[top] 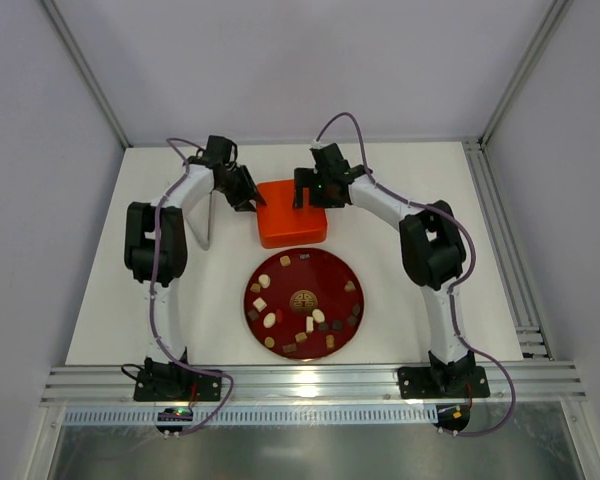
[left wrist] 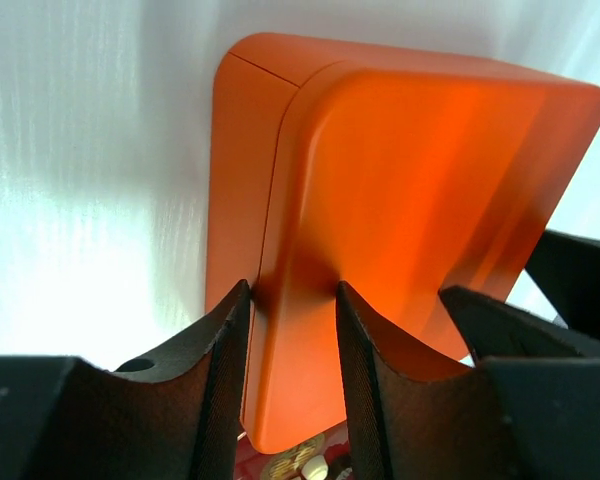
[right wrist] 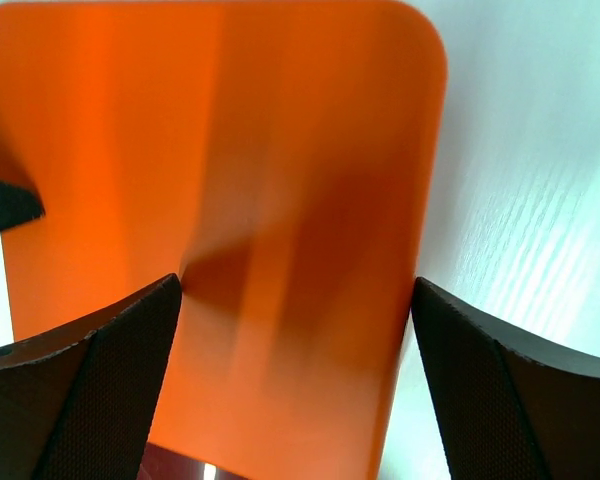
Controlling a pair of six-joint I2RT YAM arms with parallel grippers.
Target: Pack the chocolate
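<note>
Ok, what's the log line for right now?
left tool at orange box edge; right tool open over box; chocolate on red plate

Orange box (top: 292,226): rounded corners, glossy, lid closed. Seam between lid and base shows in left wrist view (left wrist: 410,200). Fills most of right wrist view (right wrist: 230,180).
Round dark-red plate (top: 332,262): gold emblem at centre, lies on near side of box, just beside it; contact unclear.
White table (top: 420,200) bears both.
Thin bent metal rod (top: 209,215): stands left of box, apart from it.
Aluminium rail (top: 310,380) runs along near edge; slotted rails (top: 500,240) run down right side.
Pale walls (top: 300,60) on three sides.
</note>
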